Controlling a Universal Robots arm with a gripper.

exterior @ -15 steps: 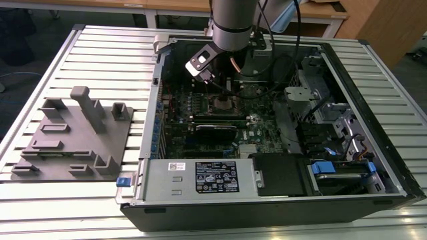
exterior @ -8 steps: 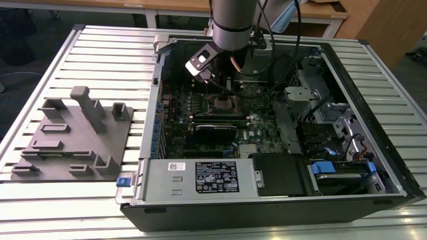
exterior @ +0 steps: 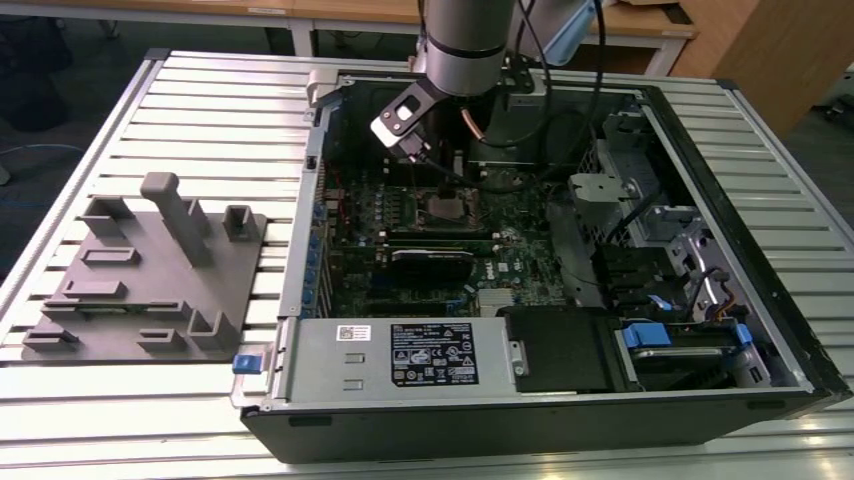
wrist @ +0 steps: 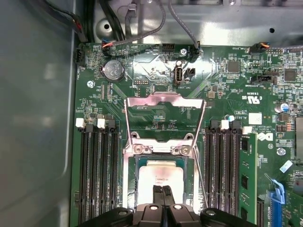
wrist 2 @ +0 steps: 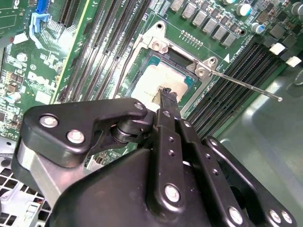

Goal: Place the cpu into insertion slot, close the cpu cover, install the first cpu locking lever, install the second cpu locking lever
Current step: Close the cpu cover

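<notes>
Over the insertion slot [wrist: 139, 189] | claw [wrist: 163, 190] was narrow, tips pressed together, gripping nothing, touching or just above the cpu [wrist: 163, 174] top | cpu lay seated in slot | cpu cover [wrist: 142, 106] stood hinged open | chip judged light, stiff, contact-fragile; hold by edges only.

My worktable [exterior: 214, 110]: pale metal top of long ribbed slats, spanning the frame.
Item one, centre to right: open black computer case [exterior: 534, 432], lying on its side.
Item two, left: grey fixture plate [exterior: 134, 300] with upright blocks, just beside the case.
</notes>
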